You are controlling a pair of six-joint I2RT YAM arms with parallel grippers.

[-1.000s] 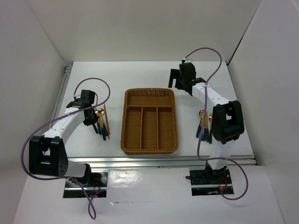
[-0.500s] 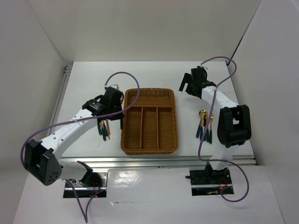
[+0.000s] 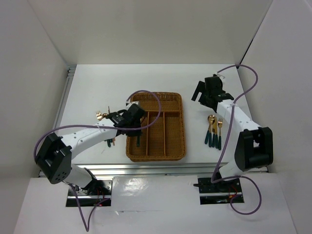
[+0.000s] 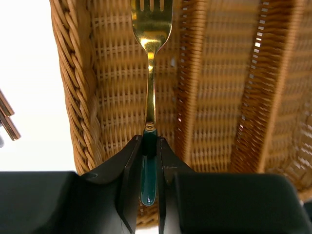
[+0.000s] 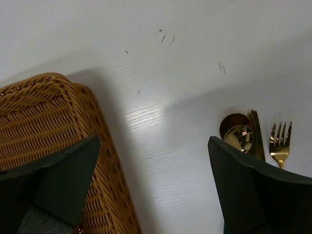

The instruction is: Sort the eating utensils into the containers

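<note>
My left gripper (image 3: 137,127) (image 4: 150,142) is shut on the dark teal handle of a gold-headed fork (image 4: 151,19). The fork points along the left long slot of the woven wicker tray (image 3: 157,157) (image 4: 73,102), just inside its left wall; whether it touches the floor I cannot tell. More utensils lie left of the tray, partly under my arm, with a gold spoon head (image 3: 100,116) showing. My right gripper (image 3: 202,96) (image 5: 154,141) hangs open and empty over bare table between the tray's corner (image 5: 48,112) and a right-hand group: two spoons, a knife and a fork (image 3: 220,123) (image 5: 280,142).
White walls enclose the table on three sides. Reddish-brown stick ends (image 4: 6,122) lie on the table just left of the tray wall. Purple cables loop over both arms.
My left arm has swung right from the left-hand pile, carrying the fork over the tray's left slot. My right arm has drifted right and slightly nearer, still open.
</note>
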